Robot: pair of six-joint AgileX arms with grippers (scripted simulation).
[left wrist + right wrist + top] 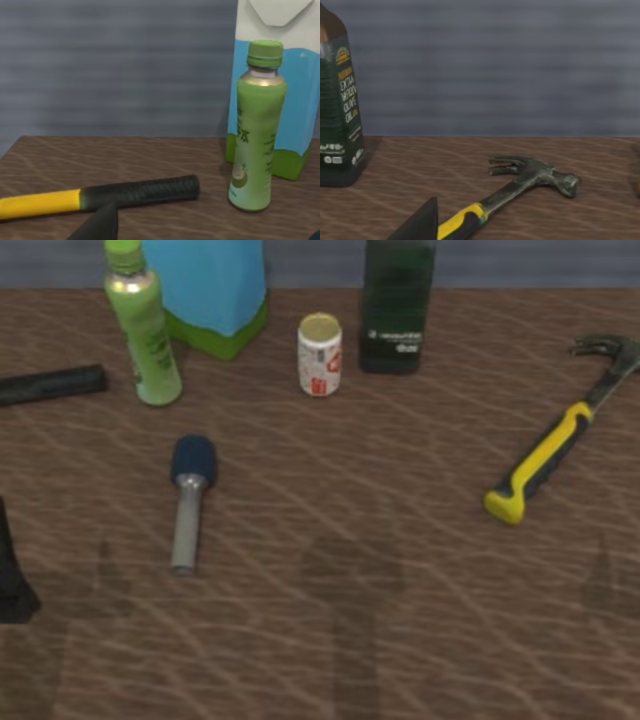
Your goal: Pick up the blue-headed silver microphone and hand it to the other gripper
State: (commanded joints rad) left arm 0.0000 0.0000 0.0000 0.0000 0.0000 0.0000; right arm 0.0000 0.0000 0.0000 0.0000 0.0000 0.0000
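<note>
Plainly, the blue-headed silver microphone [190, 502] lies flat on the bench's left half, its long axis running from far edge to near edge, head farther. The left hand [12, 575], at the left edge, is nearer; its opening cannot be told, and it holds nothing.

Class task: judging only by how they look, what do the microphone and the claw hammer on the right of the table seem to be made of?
Blue-headed silver microphone: the handle looks like matte grey metal, plain and evenly silver; the navy head looks soft or foam-like, dull with no glint, though this is uncertain.
Hammer: the dark, worn head suggests steel; the yellow-and-black grip looks like moulded rubber or plastic.
</note>
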